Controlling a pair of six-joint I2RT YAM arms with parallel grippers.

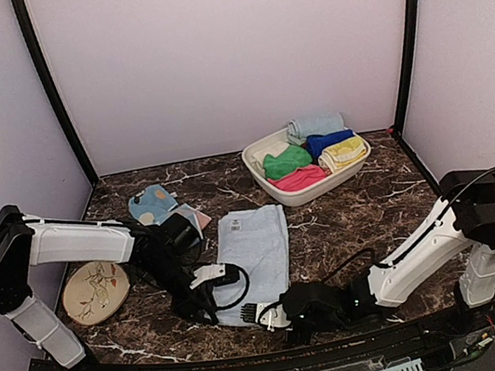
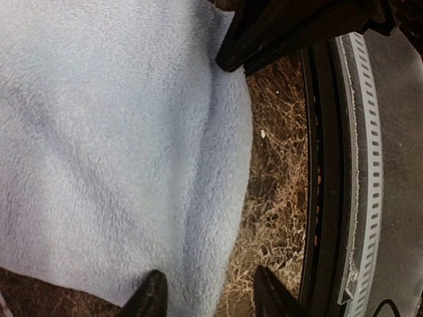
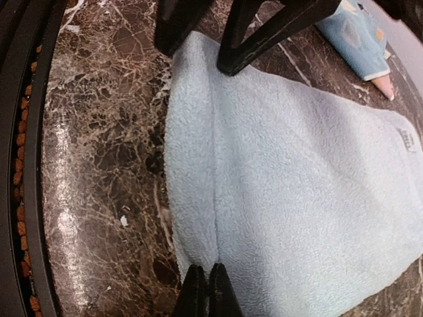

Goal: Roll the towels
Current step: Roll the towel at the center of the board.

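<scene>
Here, R end effector (image 3: 207, 274) pinches towel (image 3: 297, 198).

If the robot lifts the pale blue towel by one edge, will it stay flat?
Probably not: the pale blue towel looks soft and fluffy, with a crease, so it would likely droop. It seems thin and light. Its fuzzy pile probably drags on the marble table.

— Is there any writing to read here?
— None. From the right wrist, the pale blue towel (image 3: 297, 198) shows a small sewn tag (image 3: 404, 137) near one corner, but its marks are too small to make out.
— So nothing legible?
— Nothing.
</scene>
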